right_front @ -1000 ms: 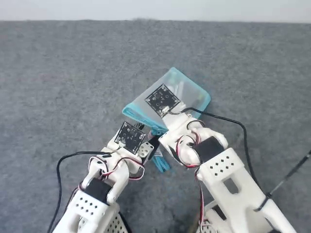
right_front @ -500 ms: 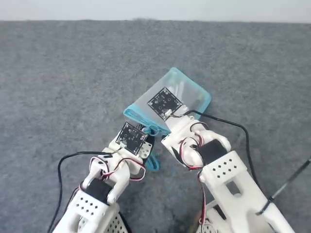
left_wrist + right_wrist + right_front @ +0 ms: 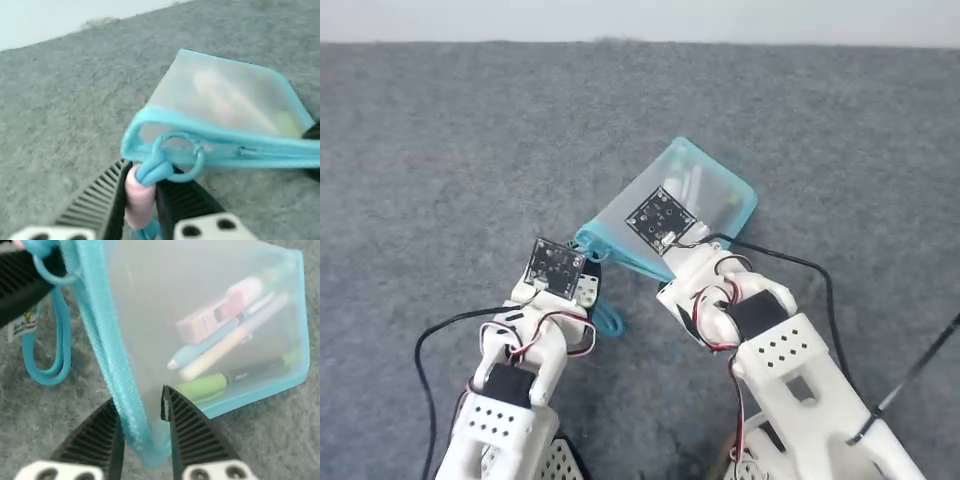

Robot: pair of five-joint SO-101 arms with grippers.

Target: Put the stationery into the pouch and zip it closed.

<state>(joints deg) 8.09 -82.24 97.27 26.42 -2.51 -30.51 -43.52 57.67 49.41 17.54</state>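
Note:
The translucent pouch with a blue zipper edge lies on the grey mat. Inside it are a pink eraser, pens and a green marker. My left gripper is shut on the knotted blue strap and a pink piece. The strap hangs from the zipper ring at the pouch's left end. My right gripper is shut on the zipper edge at the pouch's near corner. In the high view the left gripper sits at the pouch's left corner and the right gripper beside it.
The strap's loose blue loop lies on the mat between the two arms. Grey mat stretches open to the left, right and behind the pouch. A black cable runs along the right arm.
My left gripper has moved left along the zipper edge to the pouch's left end, taking the strap loop with it. The pouch has shifted slightly; the right gripper has kept its hold.

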